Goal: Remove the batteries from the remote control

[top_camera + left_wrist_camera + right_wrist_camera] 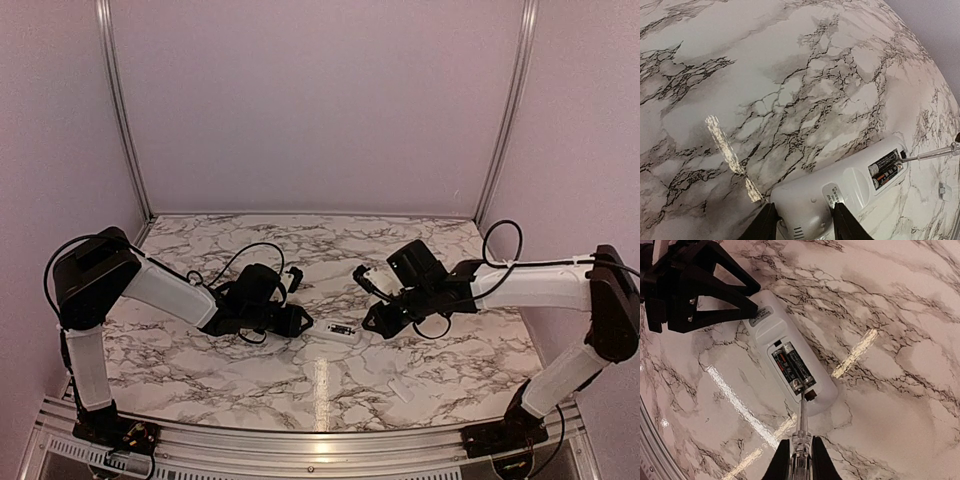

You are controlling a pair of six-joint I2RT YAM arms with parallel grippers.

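Observation:
The white remote control point(338, 333) lies at mid-table with its open dark recess facing up. Two dark batteries point(792, 368) lie side by side in the recess; they also show in the left wrist view point(886, 173). My left gripper point(802, 222) is shut on the remote's point(840, 187) rounded end, one finger on each long side. My right gripper point(800, 460) is shut on a thin pale grey stick point(801, 412). The stick's tip touches the near end of the batteries inside the remote point(765, 322). In the top view the left gripper point(296, 320) and right gripper point(378, 320) flank the remote.
A small white flat cover piece point(400, 389) lies on the marble table toward the front right; it also shows in the left wrist view point(944, 191). Metal posts and pale walls enclose the table's back and sides.

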